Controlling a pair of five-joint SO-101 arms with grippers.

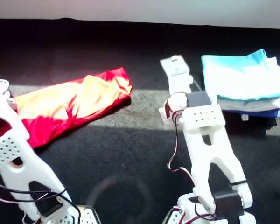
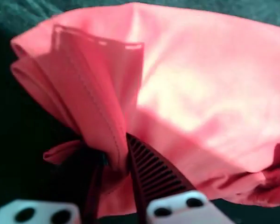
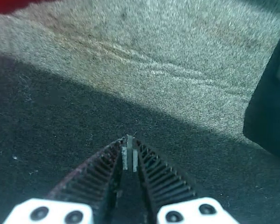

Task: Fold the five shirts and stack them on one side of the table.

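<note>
High view is showing the red shirt lying crumpled on the dark table, out at nine to ten o'clock from the middle. The left arm is standing at eight o'clock, its wrist sitting over the shirt's near end. In the left wrist view the left gripper is pinching a bunched fold of the shirt. Its jaws are sitting narrow with cloth between them, and a stitched hem is running down into the grip.

The stack of folded shirts is resting at two o'clock, a light blue and white one lying on top, with grey and dark blue edges showing beneath. The right arm is standing at five o'clock and leaning toward twelve, just beside the stack. In the right wrist view the right gripper is pointing down at the table, its toothed jaws closed tip to tip and holding nothing. A band of sunlight is crossing the table between shirt and stack.
</note>
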